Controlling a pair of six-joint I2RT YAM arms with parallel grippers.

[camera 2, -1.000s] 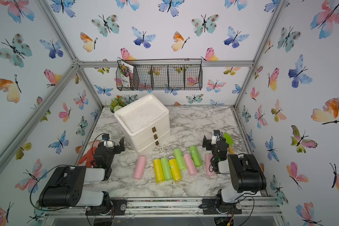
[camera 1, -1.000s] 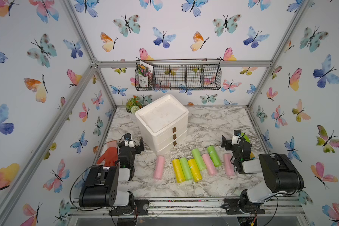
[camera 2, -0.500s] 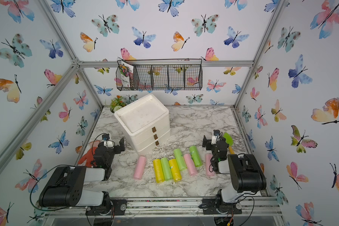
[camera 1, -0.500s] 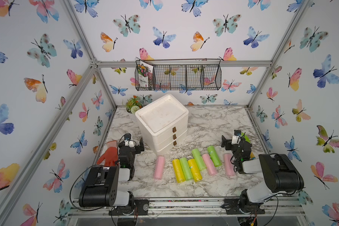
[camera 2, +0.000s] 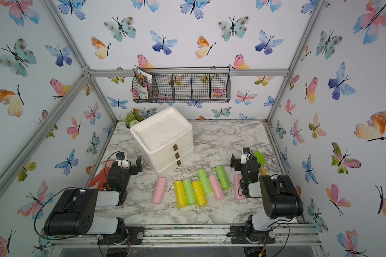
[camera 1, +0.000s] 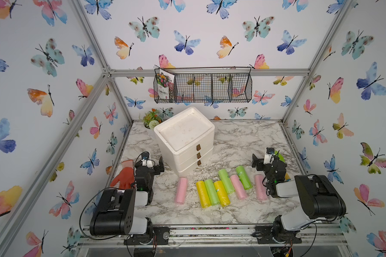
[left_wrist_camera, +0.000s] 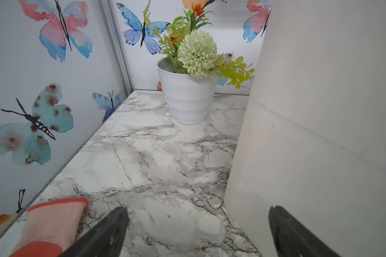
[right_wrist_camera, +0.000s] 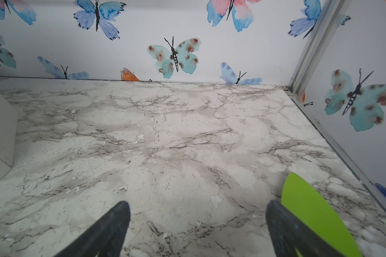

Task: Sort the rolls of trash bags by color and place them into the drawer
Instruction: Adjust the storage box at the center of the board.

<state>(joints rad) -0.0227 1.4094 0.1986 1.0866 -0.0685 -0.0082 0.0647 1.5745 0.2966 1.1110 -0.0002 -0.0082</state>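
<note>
Several rolls of trash bags lie in a loose row on the marble table, seen in both top views: pale pink ones, light green ones and yellow ones. Behind them stands the white drawer unit, all three drawers shut, brown pulls facing the rolls. My left gripper is open and empty beside the unit's left wall. My right gripper is open and empty over bare marble, right of the rolls.
An orange glove lies by the left wall. A potted plant stands behind the drawer unit. A green trowel lies by the right gripper. A wire basket hangs on the back wall.
</note>
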